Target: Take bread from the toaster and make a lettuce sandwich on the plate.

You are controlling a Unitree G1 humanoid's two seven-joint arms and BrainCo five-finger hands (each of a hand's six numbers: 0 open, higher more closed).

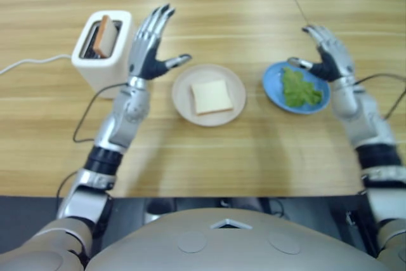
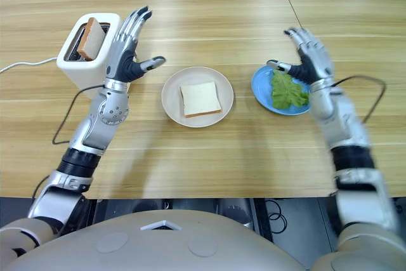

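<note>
Left hand (image 2: 125,52) spread wide and empty, just right of toaster (image 2: 76,71), fingers pointing away, thumb out toward plate (image 2: 170,103). Right hand (image 2: 309,55) likewise wide, holding nothing, at far edge of blue plate (image 2: 257,87), thumb well above lettuce (image 2: 287,90), not touching it. One toast (image 2: 91,37) upright in toaster slot, top sticking out. Plate on the surface (image 2: 222,4) between the two hands, one white slice (image 2: 200,99) flat at its middle, bare on top. Lettuce heaped on blue plate, apart from slice. Black cable (image 2: 375,90) by right forearm — a full loop in right eye view, cut off at the frame edge in left eye view.
</note>
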